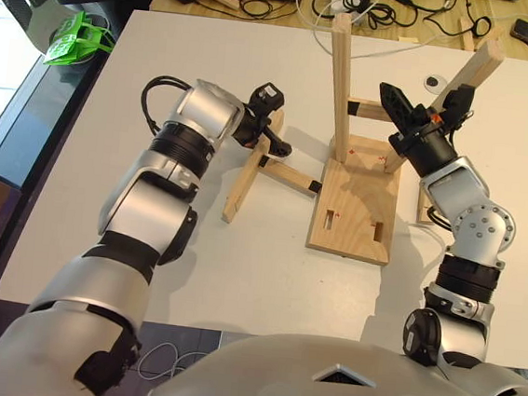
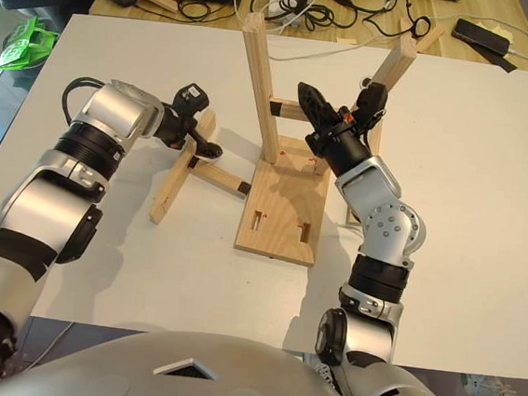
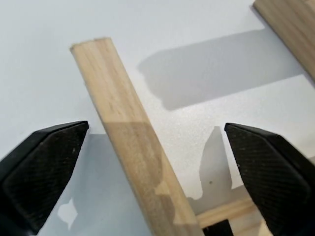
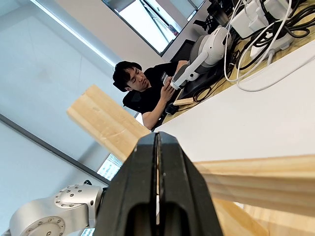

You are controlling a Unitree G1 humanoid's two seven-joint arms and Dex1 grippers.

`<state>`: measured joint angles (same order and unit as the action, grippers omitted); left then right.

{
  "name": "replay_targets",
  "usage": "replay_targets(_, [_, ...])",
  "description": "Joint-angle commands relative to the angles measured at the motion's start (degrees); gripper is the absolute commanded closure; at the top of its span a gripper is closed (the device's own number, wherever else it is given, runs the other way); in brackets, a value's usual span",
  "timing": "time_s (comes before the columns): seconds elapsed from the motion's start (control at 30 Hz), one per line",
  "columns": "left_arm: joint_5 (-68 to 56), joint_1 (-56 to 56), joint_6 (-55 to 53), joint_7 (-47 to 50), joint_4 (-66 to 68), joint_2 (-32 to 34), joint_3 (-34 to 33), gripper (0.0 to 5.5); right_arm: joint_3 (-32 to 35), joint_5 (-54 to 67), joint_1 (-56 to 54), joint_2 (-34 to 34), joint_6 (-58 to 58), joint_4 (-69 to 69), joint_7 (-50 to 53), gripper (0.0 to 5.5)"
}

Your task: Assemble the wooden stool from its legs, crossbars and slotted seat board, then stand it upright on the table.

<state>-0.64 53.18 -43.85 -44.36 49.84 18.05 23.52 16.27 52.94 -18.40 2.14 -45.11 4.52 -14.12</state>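
Note:
The slotted seat board lies flat on the white table. Two legs stand in its far slots: one upright, the other leaning to the right. A crossbar joins them. My right gripper is shut just above that crossbar, between the two legs, and nothing shows between its fingers. A second leg with its crossbar lies flat, left of the board. My left gripper stands open over this leg's far end, one finger on each side, apart from the wood.
Behind my right arm, a further wooden piece lies right of the board. Cables and loose wood cover the desk beyond the table's far edge. A green bag sits off the far left corner. The strip along the table's near edge is bare.

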Motion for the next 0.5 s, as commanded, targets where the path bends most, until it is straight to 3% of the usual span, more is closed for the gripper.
replay_targets(0.03, [2.7, 4.3, 1.9, -2.4, 6.8, -1.4, 0.5, 0.38, -0.5, 0.0, 0.5, -0.5, 0.6, 1.3, 0.9, 5.5])
replay_targets(0.5, [9.6, 6.6, 7.7, -9.5, 17.1, -3.5, 0.1, 2.33, -1.9, 0.2, 1.5, -1.3, 1.1, 2.8, 1.6, 5.5])
